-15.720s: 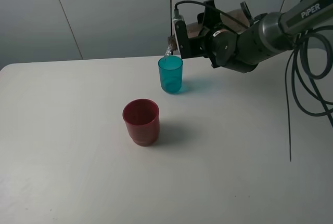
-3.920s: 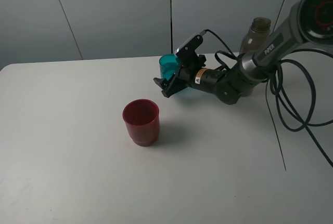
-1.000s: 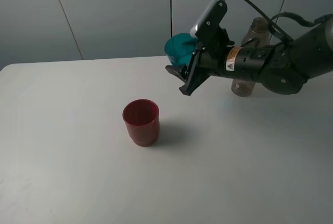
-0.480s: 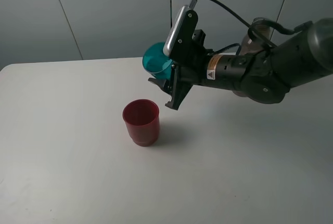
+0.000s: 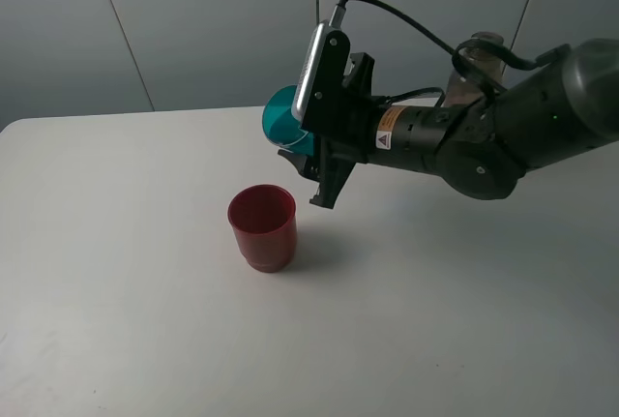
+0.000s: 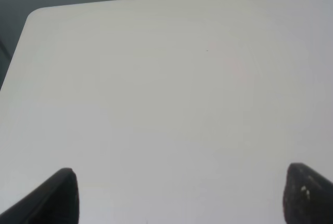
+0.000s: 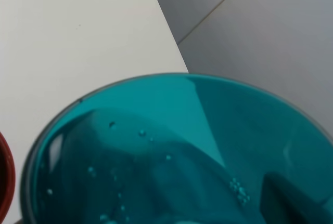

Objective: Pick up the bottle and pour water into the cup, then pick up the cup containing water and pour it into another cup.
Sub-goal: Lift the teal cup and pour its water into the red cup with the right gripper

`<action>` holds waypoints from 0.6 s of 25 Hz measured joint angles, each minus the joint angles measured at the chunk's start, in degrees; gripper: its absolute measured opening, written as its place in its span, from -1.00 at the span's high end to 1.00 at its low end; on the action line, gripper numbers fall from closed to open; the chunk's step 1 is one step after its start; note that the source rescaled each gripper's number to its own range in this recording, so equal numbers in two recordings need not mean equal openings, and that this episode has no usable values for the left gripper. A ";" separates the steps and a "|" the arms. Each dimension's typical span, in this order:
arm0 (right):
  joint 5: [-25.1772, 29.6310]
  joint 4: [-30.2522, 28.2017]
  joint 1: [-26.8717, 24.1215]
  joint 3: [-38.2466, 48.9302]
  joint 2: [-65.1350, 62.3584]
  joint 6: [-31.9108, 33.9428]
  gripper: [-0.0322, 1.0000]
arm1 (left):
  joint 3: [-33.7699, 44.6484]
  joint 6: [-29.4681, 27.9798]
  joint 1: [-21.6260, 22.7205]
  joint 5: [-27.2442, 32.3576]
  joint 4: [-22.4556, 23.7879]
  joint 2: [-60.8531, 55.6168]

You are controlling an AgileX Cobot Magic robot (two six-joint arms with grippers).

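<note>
My right gripper (image 5: 303, 175) is shut on the cup (image 5: 283, 123), the teal tumbler. It holds the cup tilted in the air, just above and to the right of another cup (image 5: 262, 225), the wider red one standing on the table. In the right wrist view the cup (image 7: 171, 151) fills the frame, with droplets on its inside, and a sliver of the red rim (image 7: 4, 177) shows at the edge. The bottle (image 5: 484, 50) stands at the back right, mostly hidden behind the right arm. My left gripper (image 6: 182, 198) is open over bare table and is outside the exterior view.
The white table (image 5: 145, 340) ends at its back edge against a grey panelled wall (image 5: 193, 20). The right arm's cables (image 5: 406, 20) loop above the arm. A rounded table corner (image 6: 36, 16) shows in the left wrist view.
The right gripper has carried the teal cup left and slightly down, toward the red cup. The red cup and the bottle have not moved.
</note>
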 joint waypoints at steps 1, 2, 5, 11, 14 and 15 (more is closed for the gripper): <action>0.00 0.41 0.12 0.00 0.00 -1.41 0.74 | 0.00 0.00 0.00 0.00 0.00 0.00; 0.00 0.86 0.38 0.00 0.00 -2.60 0.74 | 0.00 0.00 0.00 0.00 0.00 0.00; 0.00 1.01 0.36 0.00 0.00 -4.77 0.74 | 0.00 0.00 0.00 0.00 0.00 0.00; 0.05 2.26 0.82 0.00 0.00 -10.17 0.74 | 0.00 0.00 0.00 0.00 0.00 0.00; 0.05 2.51 1.01 0.00 0.00 -12.64 0.74 | 0.00 0.00 0.00 0.00 0.00 0.00; 0.05 2.51 1.10 0.00 0.00 -13.72 0.74 | 0.00 0.00 0.00 0.00 0.00 0.00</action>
